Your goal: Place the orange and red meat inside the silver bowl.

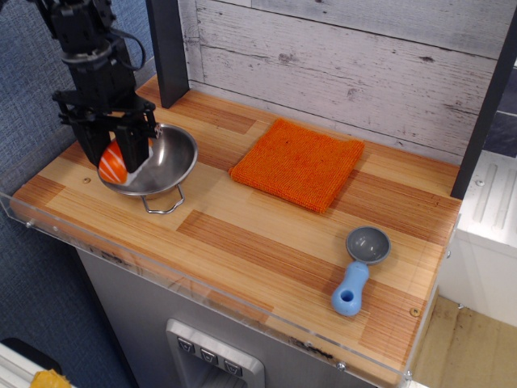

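Observation:
The orange and red meat (114,161) is a small glossy orange sushi piece with pale stripes and a white base. My black gripper (117,153) is shut on it and holds it low over the left side of the silver bowl (166,160). The bowl is a shiny steel bowl with wire loop handles at the left end of the wooden counter. The gripper hides the bowl's left rim and far handle. I cannot tell whether the piece touches the bowl.
A flat orange knitted cloth (299,162) lies at the middle back. A grey-and-blue scoop (359,268) lies at the front right. A clear raised rim (202,295) runs along the counter's front and left edges. A dark post (168,48) stands behind the bowl.

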`<state>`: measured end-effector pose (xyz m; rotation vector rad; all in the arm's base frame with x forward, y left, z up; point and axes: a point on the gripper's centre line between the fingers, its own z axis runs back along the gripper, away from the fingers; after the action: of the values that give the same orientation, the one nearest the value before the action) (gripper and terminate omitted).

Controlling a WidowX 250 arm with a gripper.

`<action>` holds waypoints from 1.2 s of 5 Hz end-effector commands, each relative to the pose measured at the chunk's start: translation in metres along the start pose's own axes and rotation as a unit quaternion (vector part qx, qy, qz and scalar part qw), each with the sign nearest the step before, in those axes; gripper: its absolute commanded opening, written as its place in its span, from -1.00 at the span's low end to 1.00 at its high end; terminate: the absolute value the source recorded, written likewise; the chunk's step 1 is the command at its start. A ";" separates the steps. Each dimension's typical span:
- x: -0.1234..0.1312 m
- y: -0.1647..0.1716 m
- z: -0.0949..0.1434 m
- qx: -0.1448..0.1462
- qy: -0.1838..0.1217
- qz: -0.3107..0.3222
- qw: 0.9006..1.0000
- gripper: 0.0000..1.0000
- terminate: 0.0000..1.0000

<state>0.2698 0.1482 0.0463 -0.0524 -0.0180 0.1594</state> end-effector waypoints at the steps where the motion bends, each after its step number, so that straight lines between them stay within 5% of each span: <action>1: 0.014 -0.027 0.003 0.004 -0.028 -0.015 0.999 -1.00 -1.00; 2: 0.016 -0.038 0.009 0.001 -0.032 -0.022 0.999 1.00 -1.00; 4: 0.011 -0.054 0.023 0.004 -0.036 -0.030 0.999 1.00 -1.00; 6: 0.015 -0.081 0.100 -0.019 -0.105 -0.033 0.994 1.00 -1.00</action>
<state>0.2969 0.0753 0.1344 -0.0900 -0.1720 0.1076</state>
